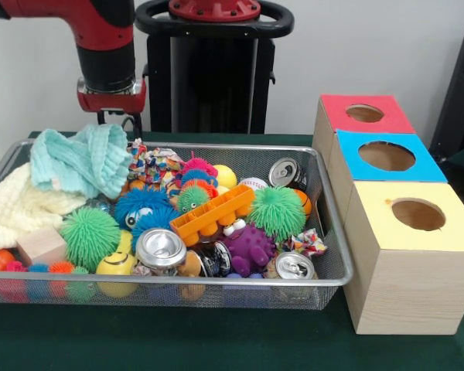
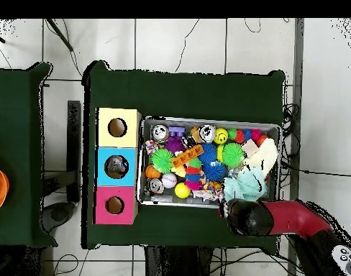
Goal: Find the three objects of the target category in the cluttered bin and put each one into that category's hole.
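Observation:
The silver wire-mesh bin (image 1: 216, 283) is full of toys; it also shows in the overhead view (image 2: 211, 121). I see no clear plastic wad with blue patches among the clutter; any in the bin are hidden. In the overhead view something greyish (image 2: 117, 167) lies in the hole of the blue-topped box. My gripper (image 1: 116, 120) hangs under the red wrist, just behind the bin's far left corner, above a teal cloth (image 1: 81, 162). It holds nothing that I can see. In the overhead view the arm's end (image 2: 244, 217) covers the gripper.
Three wooden boxes with holes stand beside the bin: red top (image 1: 336, 108), blue top (image 1: 356, 143), yellow top (image 1: 379, 220). The bin holds silver cans (image 1: 161, 249), spiky balls (image 1: 278, 210), an orange tray (image 1: 210, 214), a cream cloth (image 1: 11, 205) and a wooden block (image 1: 40, 246).

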You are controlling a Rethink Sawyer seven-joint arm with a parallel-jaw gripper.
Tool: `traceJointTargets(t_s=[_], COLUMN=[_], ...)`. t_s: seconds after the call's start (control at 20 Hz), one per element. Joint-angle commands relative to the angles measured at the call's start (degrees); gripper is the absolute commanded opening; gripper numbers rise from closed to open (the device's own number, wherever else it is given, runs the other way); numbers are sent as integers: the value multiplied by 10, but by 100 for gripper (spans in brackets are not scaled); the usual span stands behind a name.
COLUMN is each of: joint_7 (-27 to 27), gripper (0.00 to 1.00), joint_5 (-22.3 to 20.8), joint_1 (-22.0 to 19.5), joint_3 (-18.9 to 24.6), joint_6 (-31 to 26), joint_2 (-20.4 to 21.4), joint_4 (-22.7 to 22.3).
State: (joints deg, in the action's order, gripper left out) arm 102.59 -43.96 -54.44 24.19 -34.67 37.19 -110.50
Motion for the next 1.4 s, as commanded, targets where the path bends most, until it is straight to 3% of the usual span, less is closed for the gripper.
traceJointTargets(t_s=[0.05,0.35,0.75,0.8,1.4], joint_7=[-93,-148,-148,-143,-168], gripper=[100,100,100,0,0], joint_5=[22,3,-20,-22,-39], joint_1=[4,-37,-29,-28,-32], joint_3=[44,74,74,74,85], joint_6=[-68,-44,-57,-53,-43], joint_2=[-47,-64,-53,-52,-42], joint_4=[125,112,113,112,103])
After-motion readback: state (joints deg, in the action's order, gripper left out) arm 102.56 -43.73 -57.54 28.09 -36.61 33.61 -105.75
